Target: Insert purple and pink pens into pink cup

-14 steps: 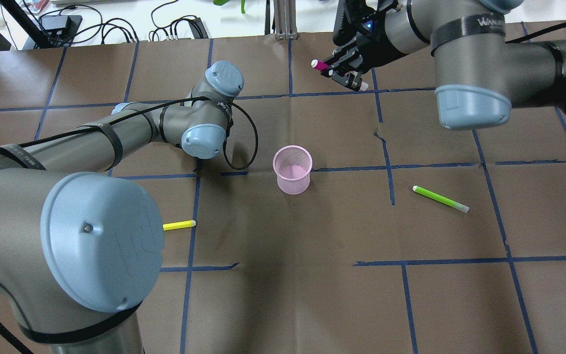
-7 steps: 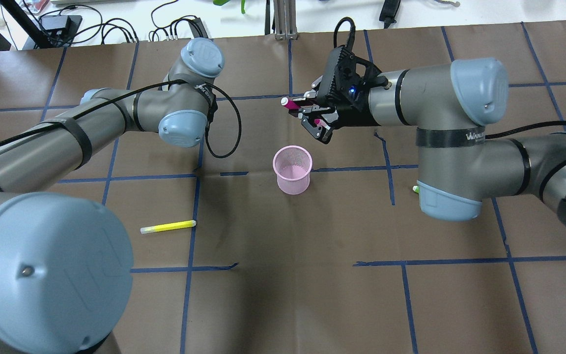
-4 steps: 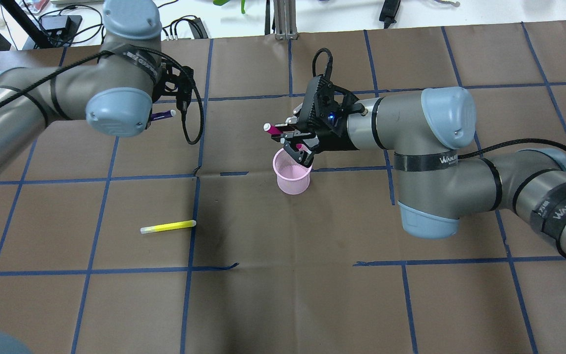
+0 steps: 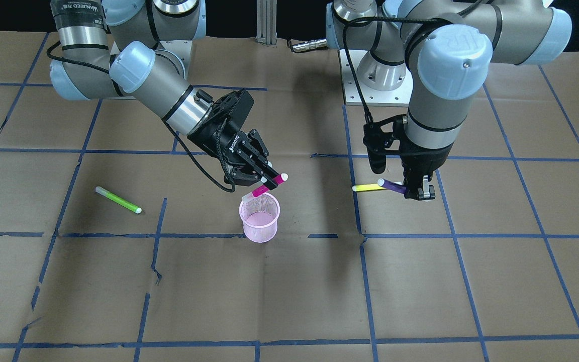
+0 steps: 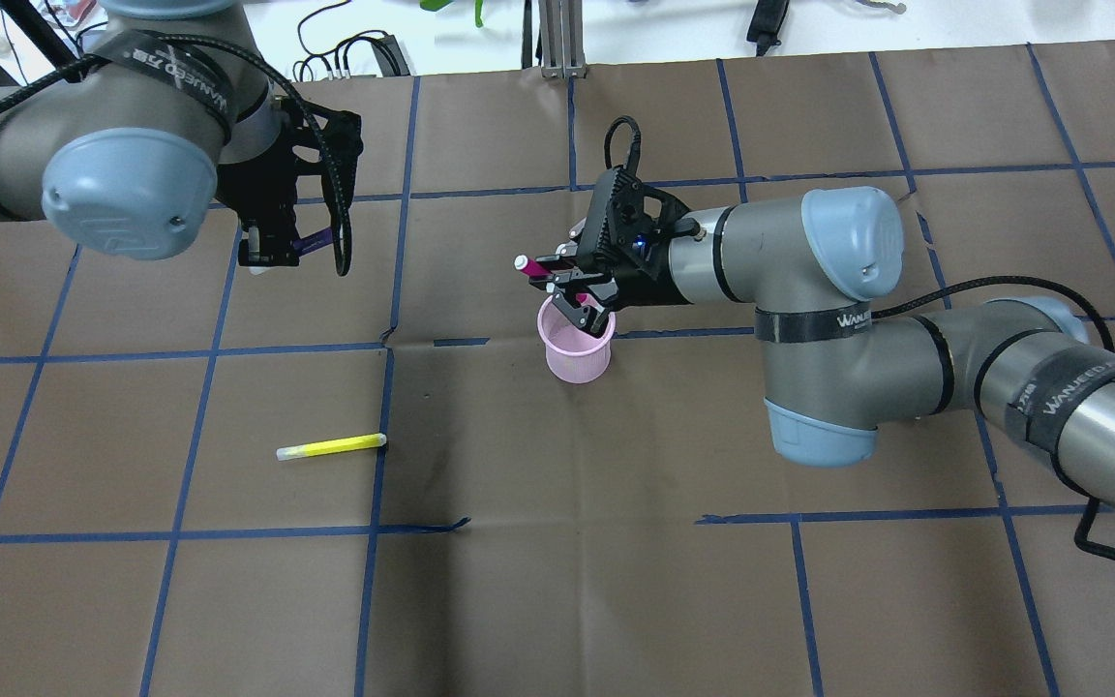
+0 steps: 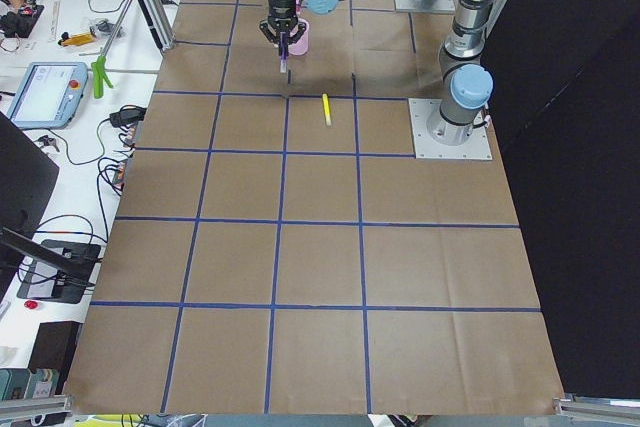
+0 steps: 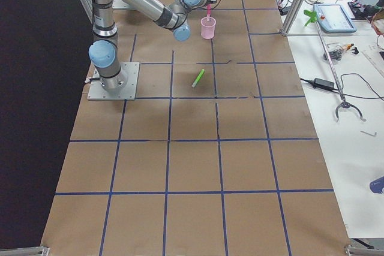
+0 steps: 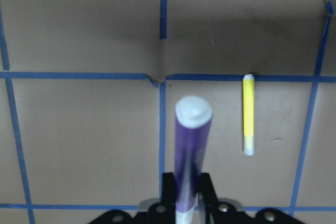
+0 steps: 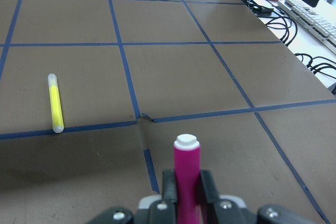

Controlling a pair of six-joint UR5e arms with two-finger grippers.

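Where black straps (image 5: 814, 322) ring the arms, white lettering reads roughly WANJEED. The right gripper (image 4: 265, 182) is clamped on the pink pen (image 4: 269, 185), tilted just above the pink cup (image 4: 259, 229). The left gripper (image 4: 416, 192) pinches the purple pen (image 4: 394, 186), well apart from the cup. A yellow pen (image 5: 330, 447) and a green pen (image 4: 117, 199) lie on the brown paper (image 5: 557, 581)

The right arm (image 5: 906, 329) stretches in toward the middle of the surface (image 5: 557, 581). Its wrist is bent so the right tool (image 5: 572, 290) points down at a slant, fingers clamped on the pink pen (image 5: 531, 265) (held tilted, one white tip uppermost). The left arm (image 5: 132, 126) carries its wrist upright. The left tool (image 5: 265, 254) points straight down, clear of the surface, fingers pinching the purple pen (image 8: 190, 150) nearly level.
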